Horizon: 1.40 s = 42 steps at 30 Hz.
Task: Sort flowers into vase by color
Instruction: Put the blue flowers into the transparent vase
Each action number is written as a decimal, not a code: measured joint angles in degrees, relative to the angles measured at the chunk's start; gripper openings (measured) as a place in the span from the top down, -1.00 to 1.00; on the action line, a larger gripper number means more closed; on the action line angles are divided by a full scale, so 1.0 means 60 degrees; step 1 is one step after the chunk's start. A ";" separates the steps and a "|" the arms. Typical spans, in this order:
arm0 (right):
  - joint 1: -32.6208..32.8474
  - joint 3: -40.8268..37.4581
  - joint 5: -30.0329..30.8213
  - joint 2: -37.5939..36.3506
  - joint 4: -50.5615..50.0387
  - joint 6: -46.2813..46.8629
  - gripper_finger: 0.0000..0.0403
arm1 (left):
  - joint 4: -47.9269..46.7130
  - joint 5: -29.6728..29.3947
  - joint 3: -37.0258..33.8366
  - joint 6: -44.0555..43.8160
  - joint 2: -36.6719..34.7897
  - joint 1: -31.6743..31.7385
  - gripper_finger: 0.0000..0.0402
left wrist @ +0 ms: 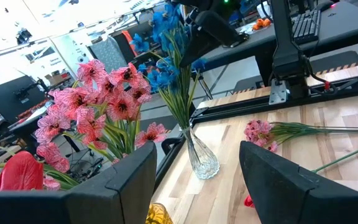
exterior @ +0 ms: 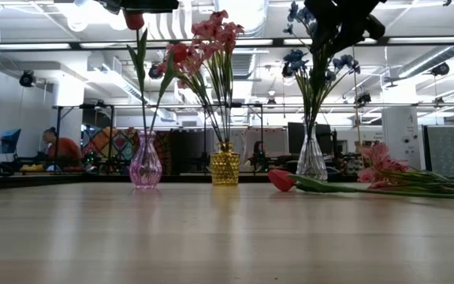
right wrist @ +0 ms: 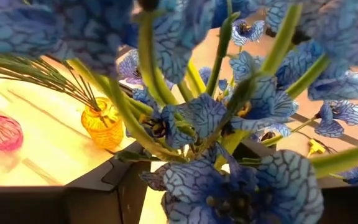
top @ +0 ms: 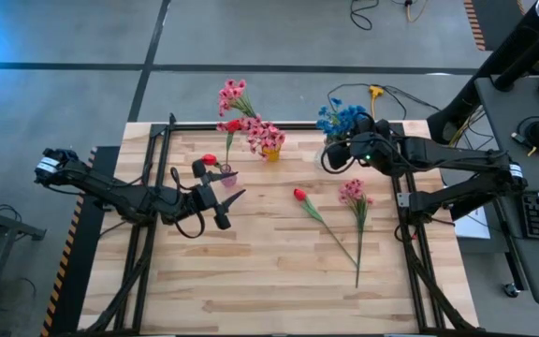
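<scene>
The left arm reaches in from nine o'clock, its wrist near the table's centre-left, and the left gripper [top: 227,204] points toward three o'clock with its fingers [left wrist: 278,180] spread apart. The right arm enters from three o'clock, bending back toward twelve; the right gripper [top: 337,154] sits at the far edge.

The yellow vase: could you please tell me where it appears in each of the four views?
High view: the yellow vase stands near the table's far edge, centre, under pink blooms.
Low view: centre, between the pink vase and the clear vase.
Left wrist view: only its rim shows at the bottom edge.
Right wrist view: left of centre, behind blue blooms.
Shared landmark: the clear vase of blue flowers, except in the right wrist view.
</scene>
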 joint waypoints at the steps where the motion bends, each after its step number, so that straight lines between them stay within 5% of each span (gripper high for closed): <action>1: 0.0000 -0.0002 -0.0003 0.0007 0.0009 0.0011 -0.02 | 0.0000 0.0000 0.0000 0.0002 0.0000 0.0000 -0.06; 26: -0.0102 -0.0026 -0.0139 0.0576 0.0385 -0.0267 0.64 | 0.0000 0.0000 -0.0004 0.0000 0.0000 -0.0003 -0.06; 42: -0.0382 -0.0036 -0.0147 0.0802 0.0365 -0.0509 0.71 | 0.0000 0.0000 -0.0004 0.0000 0.0000 0.0000 -0.06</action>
